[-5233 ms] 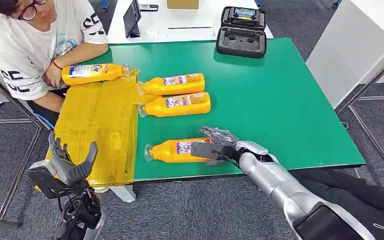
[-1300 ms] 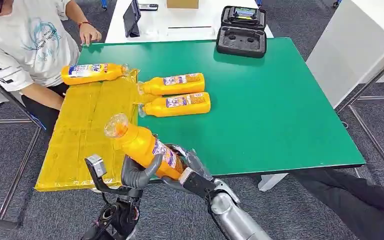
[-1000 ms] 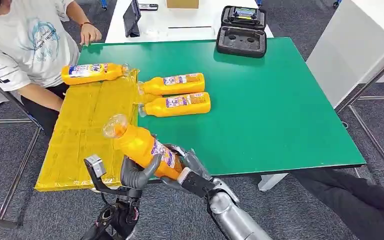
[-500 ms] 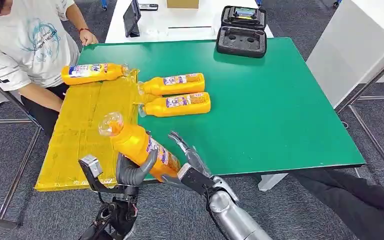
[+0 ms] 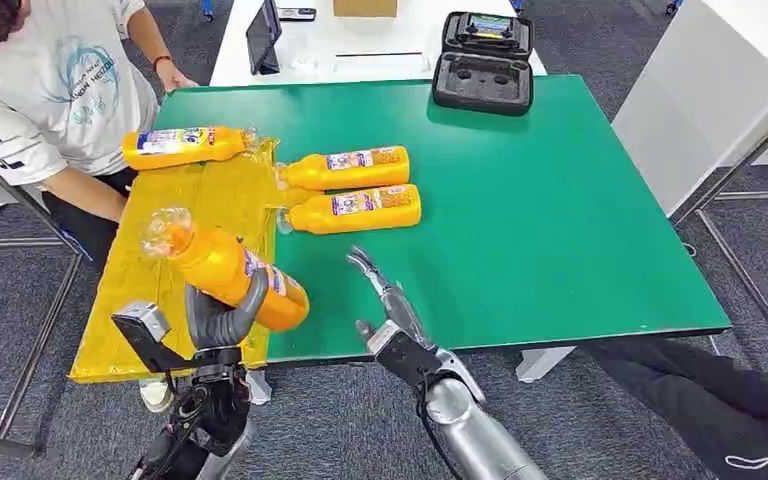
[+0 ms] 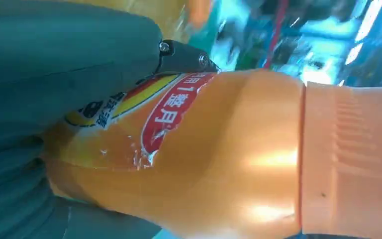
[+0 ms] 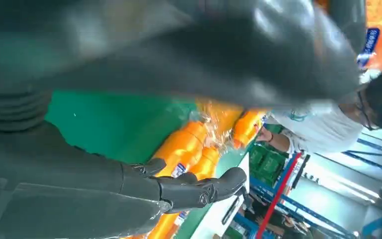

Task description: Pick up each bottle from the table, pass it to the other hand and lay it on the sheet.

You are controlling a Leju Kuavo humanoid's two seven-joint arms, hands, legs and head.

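My left hand (image 5: 222, 318) holds a bottle (image 5: 222, 270) tilted above the near part of the sheet (image 5: 160, 262), which lies along the left side of the table (image 5: 540, 220) and overhangs its near edge. My right hand (image 5: 385, 300) is just right of that bottle, fingers spread, over the table's near edge. Another bottle (image 5: 182, 146) lies at the sheet's far end. Two bottles (image 5: 352, 188) lie side by side on the table just right of the sheet, necks toward it. A case (image 5: 483, 62) sits at the table's far edge, and a person (image 5: 50, 95) sits at the far left corner
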